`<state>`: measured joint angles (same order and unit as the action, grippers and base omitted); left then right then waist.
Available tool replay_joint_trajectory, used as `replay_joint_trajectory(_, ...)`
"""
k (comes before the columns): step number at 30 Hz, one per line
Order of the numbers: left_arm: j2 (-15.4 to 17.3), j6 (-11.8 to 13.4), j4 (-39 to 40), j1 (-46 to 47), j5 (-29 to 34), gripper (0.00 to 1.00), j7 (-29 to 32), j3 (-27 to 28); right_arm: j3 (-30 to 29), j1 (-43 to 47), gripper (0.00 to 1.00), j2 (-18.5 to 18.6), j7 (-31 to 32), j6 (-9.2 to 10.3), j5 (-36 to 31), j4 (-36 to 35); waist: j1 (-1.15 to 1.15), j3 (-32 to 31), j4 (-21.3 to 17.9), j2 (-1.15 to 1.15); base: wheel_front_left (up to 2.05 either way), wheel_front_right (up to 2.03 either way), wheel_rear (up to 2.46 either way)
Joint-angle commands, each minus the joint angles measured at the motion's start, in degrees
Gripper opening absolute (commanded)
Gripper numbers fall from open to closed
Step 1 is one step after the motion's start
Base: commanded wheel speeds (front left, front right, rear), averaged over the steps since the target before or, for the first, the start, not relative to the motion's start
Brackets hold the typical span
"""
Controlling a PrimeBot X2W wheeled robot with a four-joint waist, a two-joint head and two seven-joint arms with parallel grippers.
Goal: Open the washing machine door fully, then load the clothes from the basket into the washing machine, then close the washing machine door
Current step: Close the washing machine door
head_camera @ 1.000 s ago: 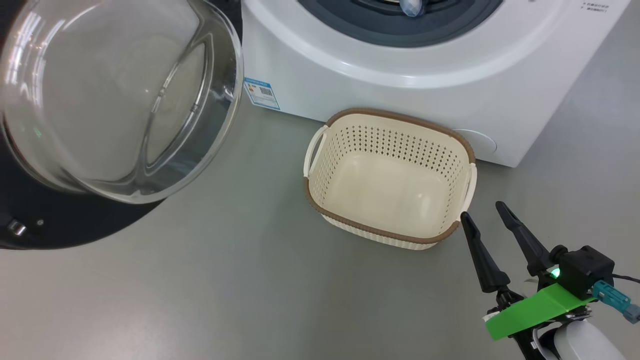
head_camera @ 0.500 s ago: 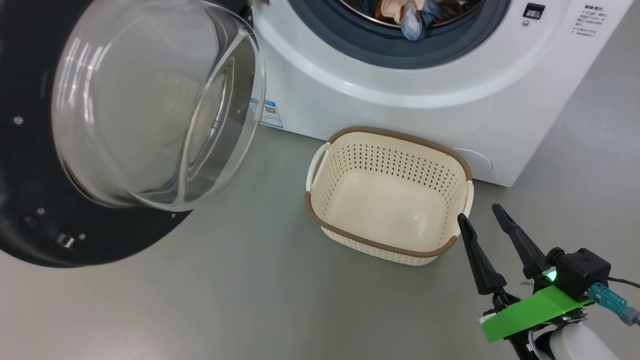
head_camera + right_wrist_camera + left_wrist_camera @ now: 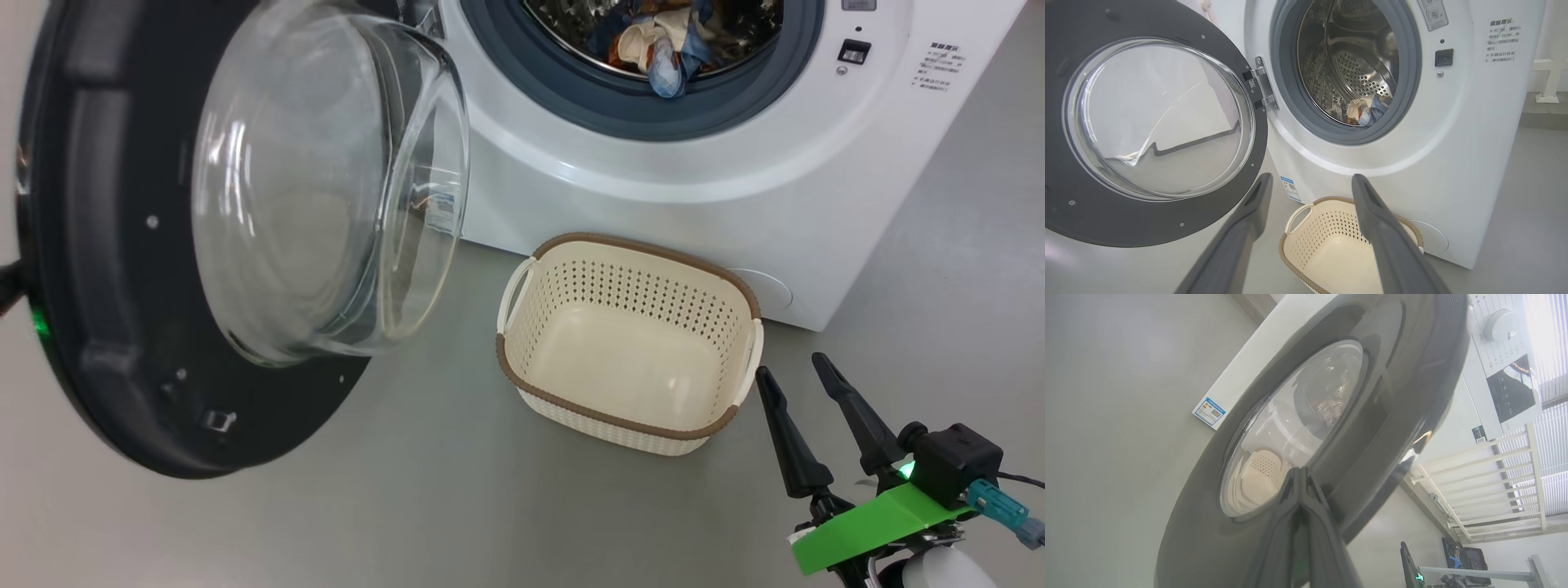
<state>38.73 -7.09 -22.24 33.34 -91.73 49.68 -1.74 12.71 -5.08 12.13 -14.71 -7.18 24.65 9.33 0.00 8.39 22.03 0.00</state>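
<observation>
Left claw [image 3: 1301, 471], closed, at the washing machine door [image 3: 1372, 416]; right claw [image 3: 790, 366], wide, beside the basket [image 3: 629, 242].

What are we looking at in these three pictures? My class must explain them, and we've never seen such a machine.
A wheeled robot with two arms is doing laundry. One picture comes from a camera on its head, looking down; the other two from cameras on its wrists. On the grey floor stands a white front-loading washing machine, its round glossy black door with a glass bowl swung open. Blue, orange and cream clothes lie in its steel drum. The small cream perforated plastic basket before it is empty. The right arm's jaws stand open, holding nothing. The left arm's jaws are shut, at the door's outer face.
</observation>
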Motion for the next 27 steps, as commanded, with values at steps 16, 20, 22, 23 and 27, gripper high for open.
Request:
replay_joint_trajectory(16, -3.0, -0.4, 16.1, -0.4, -0.8, 0.00, 5.5, -1.4, 0.3, 0.7, 1.00, -0.6, -0.3, -0.31, -0.2, -1.7, 0.00, -1.4, -4.6, 0.00, 0.00, 0.00, 0.00)
replay_joint_trajectory(20, -5.0, -0.4, 18.9, -0.2, 0.0, 0.00, 6.0, -2.9, 0.0, 0.3, 1.00, -0.6, -0.3, -0.31, -0.3, -1.8, 0.00, -0.8, -6.5, 0.00, 0.00, 0.00, 0.00)
replay_joint_trajectory(22, -5.8, -0.4, 20.0, 0.0, 0.7, 0.00, 5.8, -3.6, -0.2, 0.1, 1.00, -0.8, -0.3, -0.31, -0.4, -1.9, 0.00, -0.5, -7.6, 0.00, 0.00, 0.00, 0.00)
replay_joint_trajectory(23, -6.2, -0.4, 20.5, 0.2, 1.3, 0.00, 5.5, -3.9, -0.2, 0.0, 1.00, -0.8, -0.3, -0.31, -0.5, -1.9, 0.00, -0.3, -8.2, 0.00, 0.00, 0.00, 0.00)
replay_joint_trajectory(27, -7.6, -0.4, 21.3, 1.3, 2.6, 0.00, 4.4, -5.2, -0.5, -0.5, 1.00, -1.3, -0.3, -0.31, -0.6, -2.1, 0.00, 0.5, -10.8, 0.00, 0.00, 0.00, 0.00)
